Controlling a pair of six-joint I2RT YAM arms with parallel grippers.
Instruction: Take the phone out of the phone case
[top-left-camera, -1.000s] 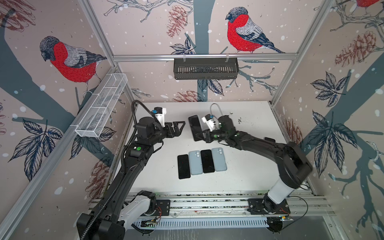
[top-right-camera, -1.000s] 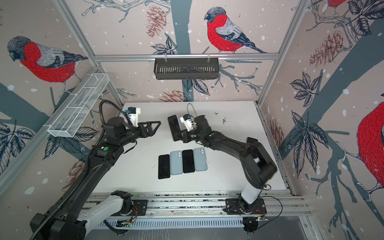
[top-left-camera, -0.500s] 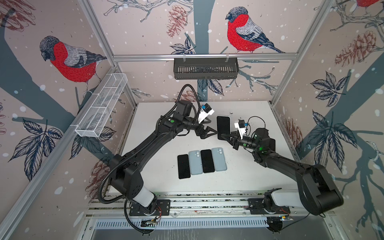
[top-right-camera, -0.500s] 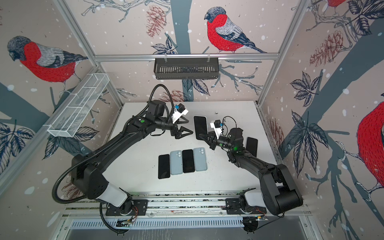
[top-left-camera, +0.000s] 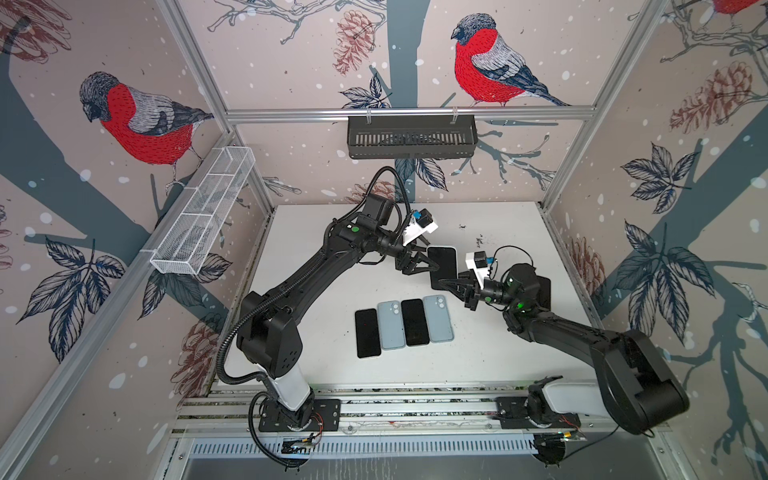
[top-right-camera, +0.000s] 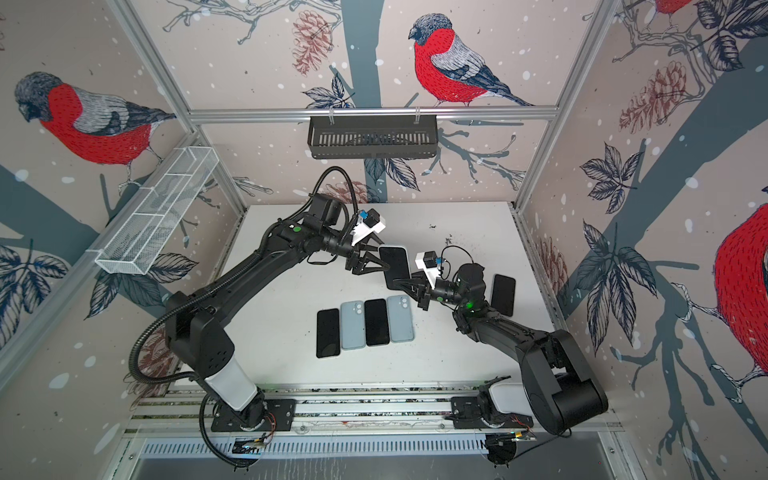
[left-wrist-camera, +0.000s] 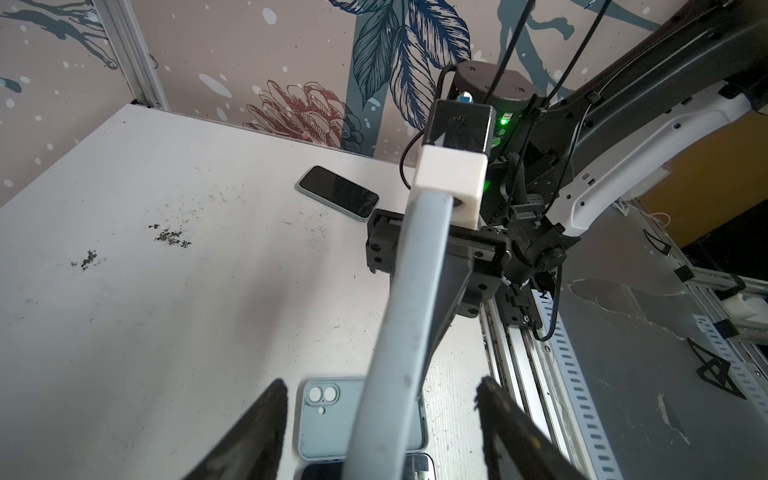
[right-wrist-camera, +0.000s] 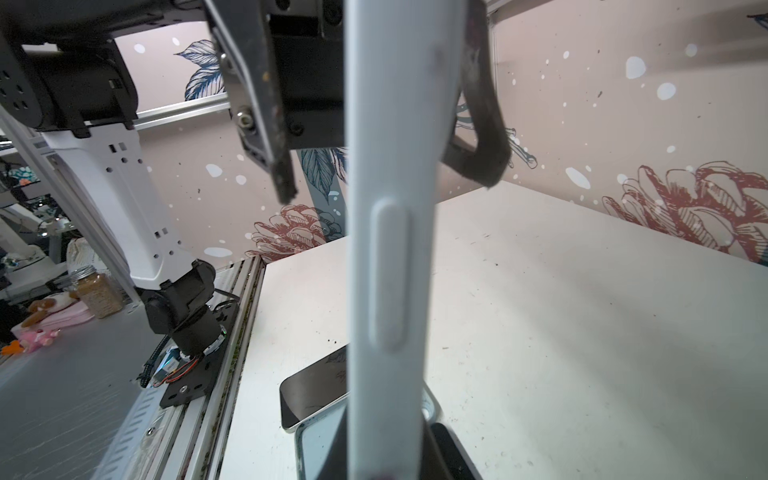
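So the white table (top-left-camera: 332, 249) took up the middle of both top views. Below the centre of the frame sat a row of four phones (top-left-camera: 403, 324), side by side, two dark faces and two pale blue backs. A spare phone (top-right-camera: 503, 291) lay flat over at the right, partly behind the right arm. The one that mattered, the phone (top-left-camera: 444, 262) in its pale blue case (left-wrist-camera: 415, 311), was up off the table just above that row, about centre frame, between the two claws. The right claw (top-left-camera: 446, 284) was clamped on its lower end. The left claw (top-left-camera: 430, 266) came in from the left with its jaws apart, one of its fingers (left-wrist-camera: 257, 436) on each side of the case edge. The left wrist view showed a gap on both sides, so no grip there. Smallest bit was the long side button (right-wrist-camera: 390, 274) moulded into the case edge. My guess on handling: the phone's stiff, slick glass that wouldn't like a drop, while the case looked like soft rubbery stuff that flexes. I'd pinch the case lip at a corner of the free end and peel it back, not squeeze the screen. In the top views its long axis ran nearly straight up and down the frame, dark screen facing the camera and a thin edge toward each wrist camera. Couldn't tell which end had the lenses.
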